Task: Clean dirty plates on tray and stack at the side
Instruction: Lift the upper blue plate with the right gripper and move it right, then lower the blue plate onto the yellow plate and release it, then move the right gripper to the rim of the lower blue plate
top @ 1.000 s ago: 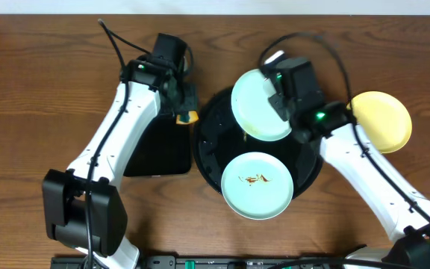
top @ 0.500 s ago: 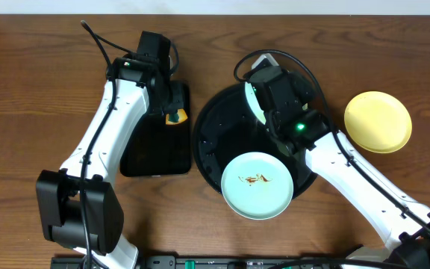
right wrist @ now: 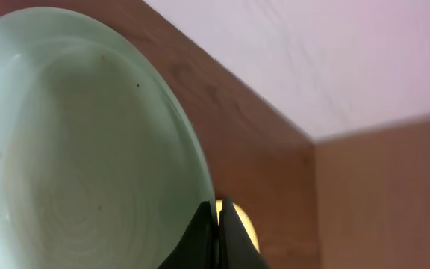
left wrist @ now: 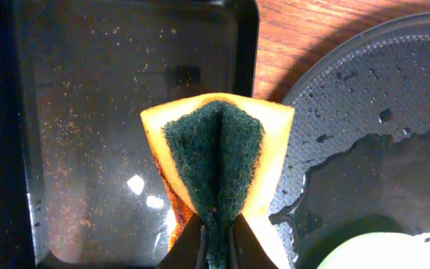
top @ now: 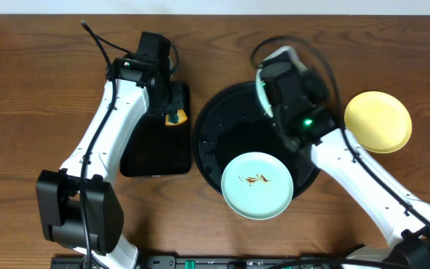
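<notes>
In the overhead view the tilted pale mint-blue round plate (top: 260, 88) shows only a thin rim behind the motion-blurred right arm (top: 293, 86), while the right wrist view crops it left and bottom and shows only a sliver of the pale yellow round plate (right wrist: 243, 224).

The wooden table (top: 28, 90) is carrying a round black tray (top: 209, 131), a rectangular black tray (top: 155, 153) lying just beside it, and a yellow plate (top: 379, 121) sitting apart

Brown-smeared mint plate (top: 257, 185), 2nd mint plate (right wrist: 66, 149), yellow plate (top: 379, 121), glossy black tray (top: 222, 127), orange-and-green sponge (left wrist: 219, 157).
</notes>
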`<state>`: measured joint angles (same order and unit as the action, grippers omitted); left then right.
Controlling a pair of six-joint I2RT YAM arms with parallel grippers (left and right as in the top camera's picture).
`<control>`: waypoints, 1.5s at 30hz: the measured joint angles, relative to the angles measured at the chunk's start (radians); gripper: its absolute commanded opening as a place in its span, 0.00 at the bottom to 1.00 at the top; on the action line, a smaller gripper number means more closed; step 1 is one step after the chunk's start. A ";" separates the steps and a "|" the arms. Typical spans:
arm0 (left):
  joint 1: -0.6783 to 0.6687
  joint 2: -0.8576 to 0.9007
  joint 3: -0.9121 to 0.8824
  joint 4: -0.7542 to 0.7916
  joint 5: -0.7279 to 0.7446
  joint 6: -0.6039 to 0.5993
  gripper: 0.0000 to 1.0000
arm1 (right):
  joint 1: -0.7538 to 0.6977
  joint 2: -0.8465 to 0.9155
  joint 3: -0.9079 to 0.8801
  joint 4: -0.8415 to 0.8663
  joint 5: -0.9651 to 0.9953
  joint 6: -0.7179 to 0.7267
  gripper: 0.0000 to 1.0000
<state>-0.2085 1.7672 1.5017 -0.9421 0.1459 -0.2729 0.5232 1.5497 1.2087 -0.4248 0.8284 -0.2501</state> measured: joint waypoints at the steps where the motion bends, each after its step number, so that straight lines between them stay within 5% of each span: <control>1: 0.000 0.000 0.000 -0.002 0.000 0.000 0.08 | -0.019 0.000 0.000 -0.015 0.003 0.039 0.01; 12: 0.002 0.000 0.000 -0.005 -0.003 0.000 0.08 | -0.388 -0.029 -0.002 -0.246 -0.118 0.423 0.01; 23: 0.002 0.000 0.000 -0.005 -0.003 0.000 0.08 | -0.795 0.006 -0.002 -0.275 -0.382 0.532 0.01; 28: 0.002 0.000 0.000 -0.005 -0.003 0.000 0.08 | -0.863 0.077 -0.004 -0.251 -0.442 0.537 0.03; 32: 0.002 0.000 0.000 -0.005 -0.003 0.000 0.08 | -0.885 0.113 -0.010 -0.232 -0.527 0.542 0.33; 34: 0.002 0.000 0.000 -0.005 -0.003 0.000 0.07 | -0.884 0.112 -0.011 -0.208 -0.590 0.525 0.39; 45: 0.002 0.000 0.000 -0.005 -0.003 0.000 0.08 | -0.743 0.069 -0.011 -0.312 -1.081 0.343 0.43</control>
<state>-0.2066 1.7672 1.5017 -0.9466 0.1425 -0.2729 -0.2203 1.6192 1.1976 -0.7364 -0.2527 0.0933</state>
